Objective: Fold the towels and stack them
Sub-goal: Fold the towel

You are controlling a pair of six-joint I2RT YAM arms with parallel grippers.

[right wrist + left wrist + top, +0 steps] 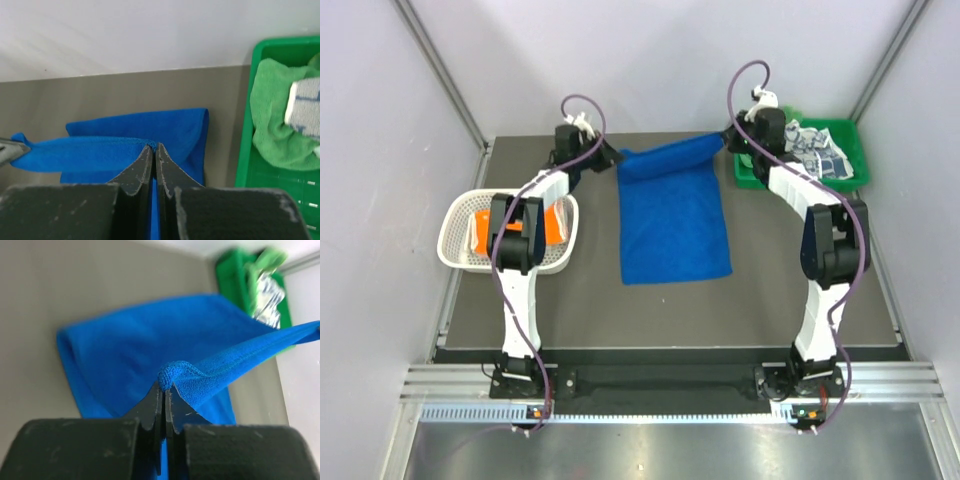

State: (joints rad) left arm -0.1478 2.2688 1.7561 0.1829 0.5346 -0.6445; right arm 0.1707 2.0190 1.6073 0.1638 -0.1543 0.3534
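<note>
A royal blue towel (674,222) lies on the dark table, its far edge lifted and stretched between both grippers. My left gripper (610,155) is shut on the towel's far left corner (172,374). My right gripper (730,140) is shut on the far right corner (150,145). The rest of the blue towel (130,355) (165,125) drapes down to the table below the raised edge. An orange towel (552,224) sits in the white lattice basket (455,230). A bright green towel (275,125) and a blue-grey patterned white towel (820,150) (304,107) lie in the green tray (855,135).
The white basket stands at the left beside my left arm. The green tray (247,150) (230,275) sits at the back right corner, just right of my right gripper. Grey walls close in the back and sides.
</note>
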